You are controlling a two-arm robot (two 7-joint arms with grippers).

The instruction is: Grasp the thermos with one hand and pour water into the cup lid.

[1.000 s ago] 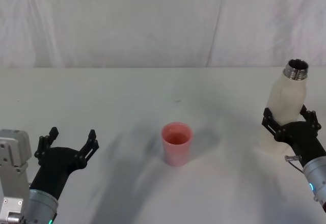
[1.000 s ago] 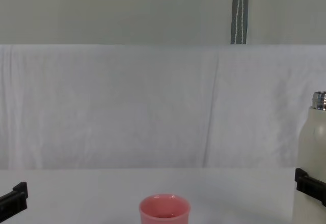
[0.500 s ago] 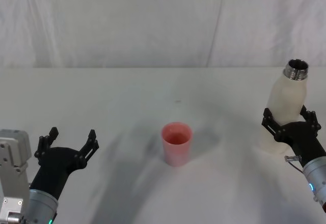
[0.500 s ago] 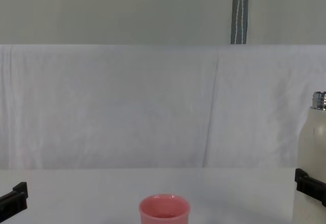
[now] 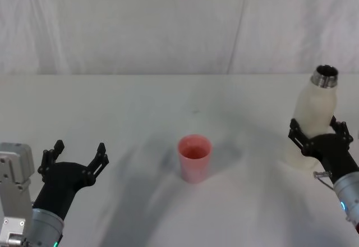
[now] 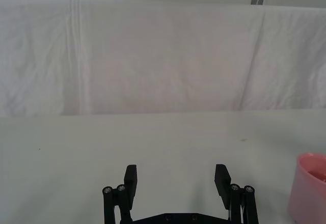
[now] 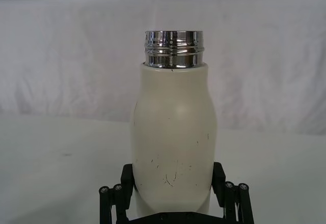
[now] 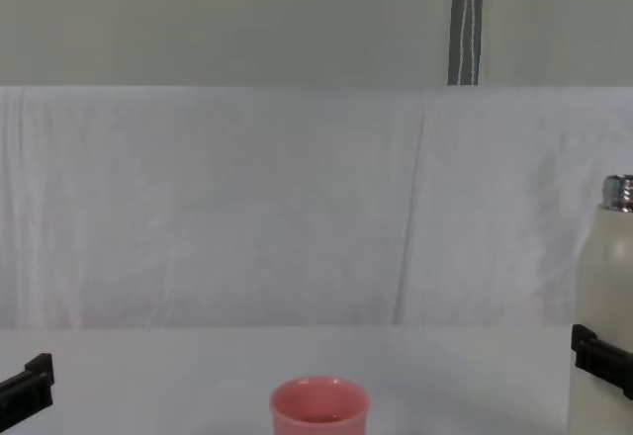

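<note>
While the thermos (image 5: pixel 315 122) stands upright at the far right of the table (image 5: pixel 168 101), the right gripper (image 5: pixel 318 136) sits around its lower body, one finger on each side and apparently pressed against the cream wall, as the right wrist view confirms; the grasp is judged made. The steel neck is uncapped and points straight up, so no tilt toward pouring is evident. Whether the base is on the table or just clear of it cannot be told. The cup lid (image 5: pixel 194 158) stands upright near the middle of the table, well apart from the thermos and to its left; whether any water lies inside cannot be determined. The left gripper (image 5: pixel 74 161) hovers at the near left with its fingers spread wide, holding nothing and apart from both items. Remaining work, by assessment: carry the thermos over the cup lid, tip it, and pour.
</note>
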